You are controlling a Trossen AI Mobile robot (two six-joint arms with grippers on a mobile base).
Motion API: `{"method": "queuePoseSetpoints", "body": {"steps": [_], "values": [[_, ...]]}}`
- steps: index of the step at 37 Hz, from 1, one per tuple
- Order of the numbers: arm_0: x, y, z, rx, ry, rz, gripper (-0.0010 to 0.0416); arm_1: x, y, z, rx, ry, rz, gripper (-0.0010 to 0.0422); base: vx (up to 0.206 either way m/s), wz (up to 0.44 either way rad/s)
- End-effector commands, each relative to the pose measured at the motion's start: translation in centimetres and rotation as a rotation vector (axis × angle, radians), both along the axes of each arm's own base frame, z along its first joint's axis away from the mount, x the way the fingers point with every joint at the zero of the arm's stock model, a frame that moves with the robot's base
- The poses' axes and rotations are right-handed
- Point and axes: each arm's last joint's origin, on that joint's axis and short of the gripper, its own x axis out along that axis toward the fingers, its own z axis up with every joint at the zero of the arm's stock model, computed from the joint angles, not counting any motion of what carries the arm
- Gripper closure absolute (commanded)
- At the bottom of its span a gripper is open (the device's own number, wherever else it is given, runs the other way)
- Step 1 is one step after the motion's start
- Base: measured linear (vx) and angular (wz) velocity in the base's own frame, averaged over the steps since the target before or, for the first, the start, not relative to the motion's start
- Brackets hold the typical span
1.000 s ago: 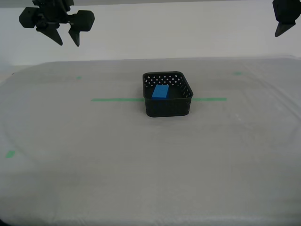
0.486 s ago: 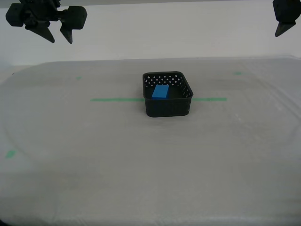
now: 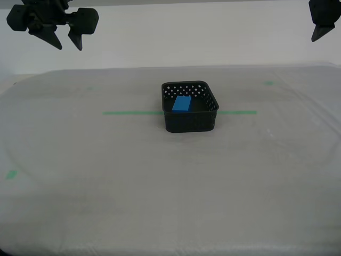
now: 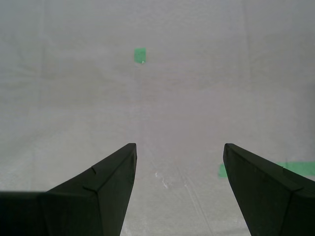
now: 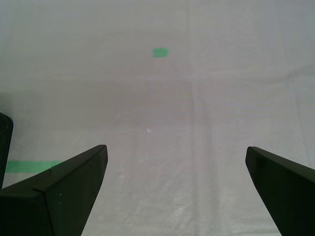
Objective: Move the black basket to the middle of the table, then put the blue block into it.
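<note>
Both grippers hang open; blue block [image 3: 182, 104] lies inside black basket [image 3: 190, 122].

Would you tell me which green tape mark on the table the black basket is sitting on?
The long green tape line: the black basket sits across it, while the small green marks lie apart.

1. Both grippers are plain matte black all over, kinda chunky and angular.
2. My first gripper [image 5: 176, 189] has wedge-shaped jaws tapering to blunt points.
3. My second gripper [image 4: 179, 184] matches, with a faint moulded notch on one jaw.
</note>
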Motion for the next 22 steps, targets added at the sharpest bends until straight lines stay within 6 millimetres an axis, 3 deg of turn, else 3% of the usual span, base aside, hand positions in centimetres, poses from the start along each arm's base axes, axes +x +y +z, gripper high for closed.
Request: {"method": "queuePoseSetpoints", "body": {"steps": [1,22], "values": [[0.01,0.03,0.01,0.001,-0.001,0.003,0.0012,0.02,-0.01,0.03,-0.003,-0.002,-0.001,0.0174,0.0,0.0],[0.01,0.03,0.01,0.001,-0.001,0.003,0.0012,0.04,-0.01,0.04,-0.003,-0.004,-0.001,0.0174,0.0,0.0]]}}
